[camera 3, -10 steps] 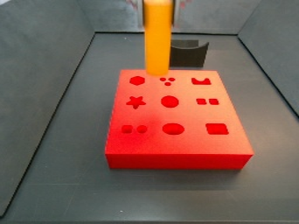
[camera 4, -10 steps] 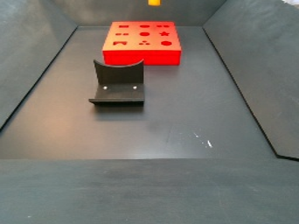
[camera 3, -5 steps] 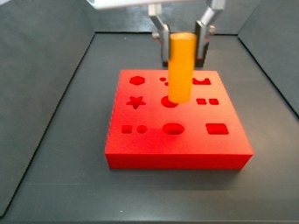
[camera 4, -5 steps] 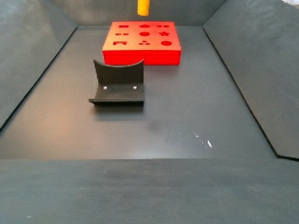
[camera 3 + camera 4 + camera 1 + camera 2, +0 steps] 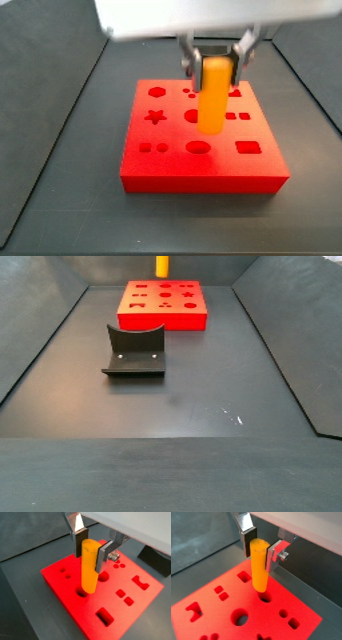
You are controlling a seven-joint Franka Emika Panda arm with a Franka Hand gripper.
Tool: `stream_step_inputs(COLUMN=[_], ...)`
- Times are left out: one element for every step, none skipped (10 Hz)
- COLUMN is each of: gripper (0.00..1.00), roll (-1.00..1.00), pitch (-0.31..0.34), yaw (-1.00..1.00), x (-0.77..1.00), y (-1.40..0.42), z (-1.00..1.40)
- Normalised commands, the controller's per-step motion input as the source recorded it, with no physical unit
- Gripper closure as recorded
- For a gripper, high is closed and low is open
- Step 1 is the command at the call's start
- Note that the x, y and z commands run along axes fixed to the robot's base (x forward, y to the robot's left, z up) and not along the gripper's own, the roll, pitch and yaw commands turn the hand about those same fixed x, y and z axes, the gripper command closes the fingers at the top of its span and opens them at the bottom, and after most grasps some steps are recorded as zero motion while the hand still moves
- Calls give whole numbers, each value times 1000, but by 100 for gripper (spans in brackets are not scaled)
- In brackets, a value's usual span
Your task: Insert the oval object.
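My gripper [image 5: 214, 60] is shut on the oval object [image 5: 211, 95], a long orange-yellow peg held upright by its upper end. It hangs over the middle of the red block [image 5: 201, 172], which has several shaped holes. In both wrist views the silver fingers [image 5: 81, 541] clamp the peg [image 5: 89, 567] from both sides. Its lower end hangs just above a rounded hole [image 5: 265, 598] in the block [image 5: 224, 614]. In a side view only the peg [image 5: 163, 266] shows above the block [image 5: 163, 301]; the gripper is out of that frame.
A dark grey curved holder [image 5: 135, 351] stands on the dark floor in front of the red block. Dark sloping walls [image 5: 40, 346] enclose the floor on both sides. A dark shape [image 5: 155, 559] lies beyond the block's edge.
The gripper has carried the peg from the block's far edge to over its middle and lowered it. More of the gripper now shows in the side view.
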Motion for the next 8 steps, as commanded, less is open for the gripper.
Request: stream_step_inputs(gripper=[100, 100, 100, 100, 100, 100, 100, 100], roll=[3, 0, 0, 0, 0, 0, 0, 0], pitch=[0, -19, -14, 0, 0, 0, 0, 0], yaw=[0, 0, 0, 0, 0, 0, 0, 0], x=[-26, -71, -83, -43, 0, 83, 0, -166], y=[-103, -23, 0, 9, 20, 29, 94, 114], z=[-354, -380, -323, -220, -183, -174, -194, -203])
